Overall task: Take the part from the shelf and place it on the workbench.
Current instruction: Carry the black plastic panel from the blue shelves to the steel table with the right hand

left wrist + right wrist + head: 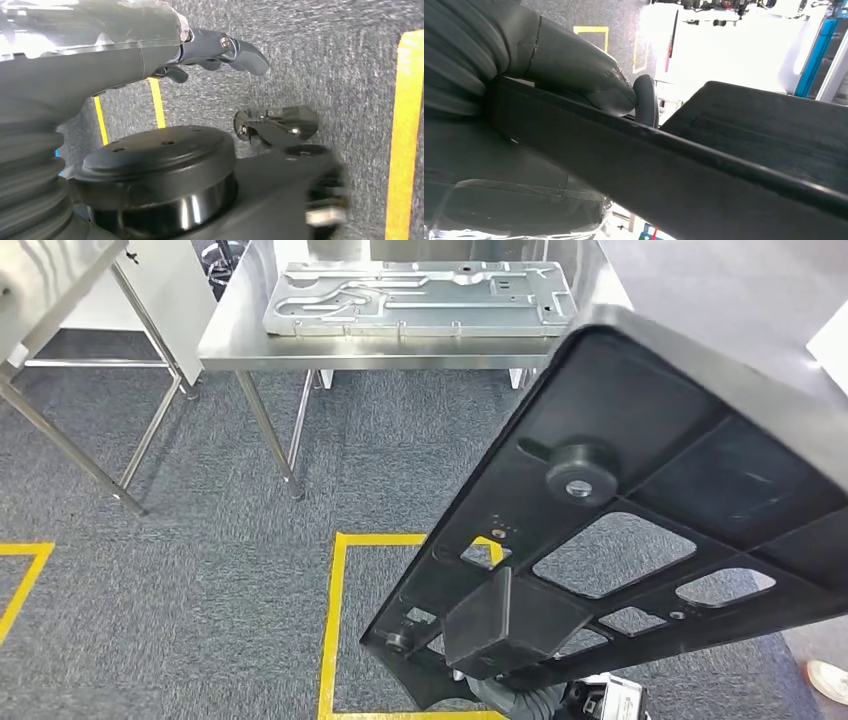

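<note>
The part [640,510] is a large black plastic panel with cut-outs and a round knob. It is raised and tilted close in front of me, over the grey carpet. My right hand [574,65] grips its rim [684,165], the thick thumb pressed over the edge. The same right hand's grey cover [525,702] peeks out beneath the panel's lower corner. My left hand [125,55] hangs above the carpet with its fingers [240,50] stretched out and nothing in them. The steel workbench [300,340] stands ahead, beyond the panel.
A flat pressed metal panel [420,298] lies on the workbench. A steel frame with slanted legs [60,430] stands at the left. Yellow tape [335,620] marks squares on the carpet. A person's shoe [828,680] is at the lower right.
</note>
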Motion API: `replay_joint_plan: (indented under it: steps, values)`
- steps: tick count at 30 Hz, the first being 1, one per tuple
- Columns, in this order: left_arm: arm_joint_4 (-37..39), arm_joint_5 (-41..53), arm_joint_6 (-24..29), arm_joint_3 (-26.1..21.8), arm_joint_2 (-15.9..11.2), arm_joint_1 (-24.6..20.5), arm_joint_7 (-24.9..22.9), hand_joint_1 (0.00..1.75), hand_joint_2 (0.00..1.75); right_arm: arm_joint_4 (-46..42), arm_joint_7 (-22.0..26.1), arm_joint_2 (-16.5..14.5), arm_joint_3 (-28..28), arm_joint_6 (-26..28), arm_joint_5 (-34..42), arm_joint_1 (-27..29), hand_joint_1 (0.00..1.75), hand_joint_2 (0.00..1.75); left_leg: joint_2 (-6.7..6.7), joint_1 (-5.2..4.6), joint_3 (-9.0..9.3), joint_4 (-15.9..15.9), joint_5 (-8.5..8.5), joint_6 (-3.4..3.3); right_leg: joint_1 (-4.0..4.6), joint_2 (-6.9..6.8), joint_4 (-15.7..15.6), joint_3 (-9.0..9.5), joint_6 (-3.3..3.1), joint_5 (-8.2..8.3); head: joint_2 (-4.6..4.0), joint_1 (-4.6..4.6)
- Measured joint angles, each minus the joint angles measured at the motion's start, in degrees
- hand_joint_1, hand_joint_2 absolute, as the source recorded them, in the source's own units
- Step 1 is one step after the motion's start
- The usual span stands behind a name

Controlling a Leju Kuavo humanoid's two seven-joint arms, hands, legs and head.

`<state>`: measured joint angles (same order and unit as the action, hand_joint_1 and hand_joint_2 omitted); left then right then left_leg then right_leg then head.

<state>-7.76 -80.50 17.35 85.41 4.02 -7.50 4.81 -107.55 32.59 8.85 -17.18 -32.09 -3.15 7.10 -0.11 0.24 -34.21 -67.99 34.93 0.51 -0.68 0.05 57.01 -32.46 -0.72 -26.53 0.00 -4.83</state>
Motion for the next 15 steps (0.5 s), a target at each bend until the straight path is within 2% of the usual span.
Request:
replay_joint_plan:
  steps: [1, 2, 3, 4, 5, 6, 7, 8, 12, 13, 14, 15]
  values:
    - [0.0, -0.04, 0.0, -0.01, 0.0, 0.05, 0.06, 0.0, 1.75, 0.03, 0.0, -0.01, 0.0, 0.0, -0.01, 0.0, 1.75, 1.75, 0.0, 0.03, -2.33, -3.76, 1.09, 0.08, 0.04, -0.01, 0.01, 0.29, -0.07, -0.3, 0.0, 0.0]
    - [0.0, -0.07, 0.0, -0.02, 0.0, 0.06, 0.14, 0.0, 1.75, 0.05, 0.0, -0.02, 0.0, 0.0, -0.01, 0.01, 1.75, 1.75, 0.01, 0.04, -4.02, -6.04, 1.14, 0.12, 0.06, 0.01, 0.03, 0.65, -0.09, -0.63, 0.0, 0.0]
    - [0.0, -0.08, -0.01, -0.03, -0.01, 0.04, 0.21, 0.0, 1.75, 0.08, 0.0, -0.02, 0.0, 0.0, -0.02, 0.02, 1.75, 1.75, 0.01, 0.04, -4.66, -6.05, -0.07, 0.11, 0.08, 0.06, 0.04, 1.12, -0.06, -0.99, 0.0, 0.0]
    - [0.0, -0.09, -0.01, -0.03, -0.01, 0.02, 0.26, 0.0, 1.75, 0.08, 0.0, -0.02, 0.0, 0.0, -0.02, 0.02, 1.75, 1.75, 0.01, 0.04, -4.16, -3.76, -2.43, 0.01, 0.08, 0.11, 0.06, 1.73, 0.02, -1.41, 0.0, 0.0]
    - [0.0, -0.07, -0.01, -0.02, -0.02, 0.06, 0.26, 0.0, 1.75, 0.08, 0.0, -0.02, 0.0, 0.0, -0.02, 0.02, 1.75, 1.75, 0.01, 0.04, -2.86, 0.13, -5.34, -0.16, 0.08, 0.17, 0.06, 2.4, 0.14, -1.89, 0.0, 0.0]
    - [0.0, -0.07, 0.0, -0.02, -0.02, 0.15, 0.25, 0.0, 1.75, 0.1, 0.0, -0.02, 0.0, 0.0, -0.02, 0.0, 1.75, 1.75, 0.0, -0.03, -1.45, 3.8, -7.46, -0.4, 0.16, 0.21, 0.1, 2.92, 0.36, -2.36, 0.0, 0.01]
    - [0.0, -0.07, 0.0, -0.02, -0.02, 0.21, 0.23, 0.0, 1.75, 0.11, -0.01, -0.02, 0.0, 0.0, -0.02, -0.04, 1.75, 1.75, -0.01, -0.1, -0.3, 6.81, -8.68, -0.68, 0.24, 0.27, 0.22, 3.18, 0.63, -2.75, 0.0, 0.01]
    - [0.0, -0.07, 0.0, -0.02, -0.02, 0.26, 0.24, 0.0, 1.75, 0.13, -0.01, -0.02, -0.01, -0.01, -0.02, -0.09, 1.75, 1.75, -0.04, -0.19, 0.27, 8.42, -9.0, -0.96, 0.29, 0.31, 0.29, 3.2, 0.93, -2.99, 0.0, 0.01]
    - [0.0, -0.07, -0.01, -0.02, -0.01, 0.33, 0.26, 0.0, 1.75, 0.15, -0.02, -0.02, -0.03, -0.1, -0.01, -0.38, 1.75, 1.75, -0.2, -0.11, 0.92, 9.61, -8.3, -2.17, 0.3, 0.24, 0.82, 3.03, 2.17, -3.84, 0.0, 0.02]
    - [0.0, -0.07, -0.02, -0.02, 0.0, 0.28, 0.27, 0.0, 1.75, 0.14, -0.01, -0.02, -0.03, -0.11, -0.01, -0.5, 1.75, 1.75, -0.18, 0.04, 1.31, 9.91, -8.23, -2.47, 0.28, 0.2, 2.49, 2.31, 2.46, -4.66, 0.0, 0.02]
    - [0.0, -0.05, -0.04, -0.02, 0.01, 0.23, 0.26, 0.0, 1.75, 0.14, 0.0, -0.02, -0.02, -0.11, 0.0, -0.58, 1.75, 1.75, -0.15, 0.13, 1.69, 10.11, -8.08, -2.74, 0.2, 0.16, 5.42, 0.78, 2.72, -5.89, 0.0, 0.02]
    - [0.0, -0.04, -0.09, -0.02, 0.0, 0.18, 0.25, 0.0, 1.75, 0.19, 0.0, -0.02, -0.02, -0.11, 0.0, -0.62, 1.75, 1.75, -0.13, 0.12, 1.97, 10.17, -7.84, -2.94, 0.14, 0.15, 9.38, -1.53, 2.93, -7.3, 0.0, 0.02]
